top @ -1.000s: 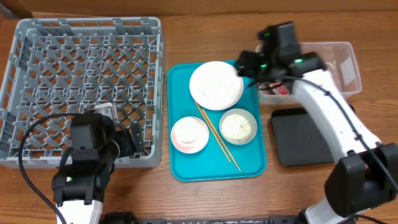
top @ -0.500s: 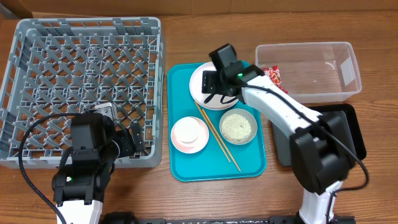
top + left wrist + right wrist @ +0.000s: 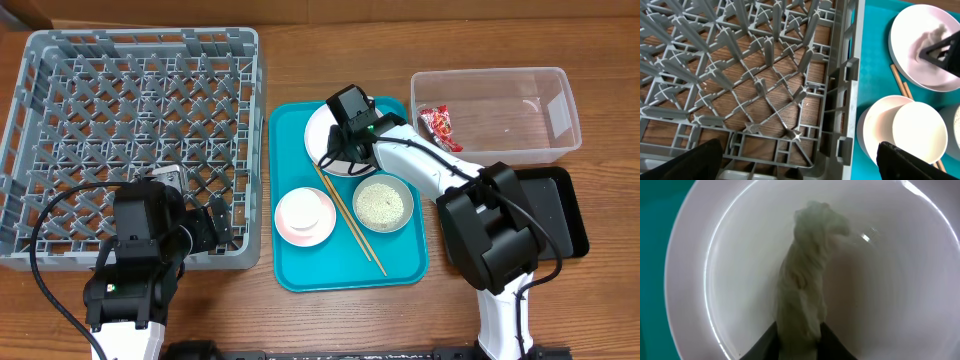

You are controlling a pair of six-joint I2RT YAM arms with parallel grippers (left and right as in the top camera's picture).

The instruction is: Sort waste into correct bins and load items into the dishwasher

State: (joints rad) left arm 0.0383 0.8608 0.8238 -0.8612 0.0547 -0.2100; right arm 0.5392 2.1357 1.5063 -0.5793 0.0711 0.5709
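Pinches the lower end of a twisted white napkin (image 3: 807, 280) between the right fingers (image 3: 762, 350), closed on it low over the white plate (image 3: 715, 280) on the teal tray (image 3: 300, 270). Seems to leave the rest of the paper lying on the plate.

Could lose the napkin on lifting: a thin hold on loose paper, apt to slip or tear. Could also nudge the plate into the chopsticks (image 3: 352, 222) just beside its lower edge and roll them against the pale grey bowl (image 3: 408, 210) of rice (image 3: 380, 203). Could end in the wrong bin: calls for a choice between the clear tub (image 3: 510, 115), holding the red foil wrapper (image 3: 437, 125), and the black tray (image 3: 560, 215), partly hidden under the right arm (image 3: 430, 165).

Holds the left fingers (image 3: 690, 162) spread wide and empty over the near corner of the grey dish rack (image 3: 130, 120), well apart from all this.

Brown wood-grain surface (image 3: 590, 300), matte, bearing rack, tray and bins side by side. Shows almost nothing of the room past the far edge.
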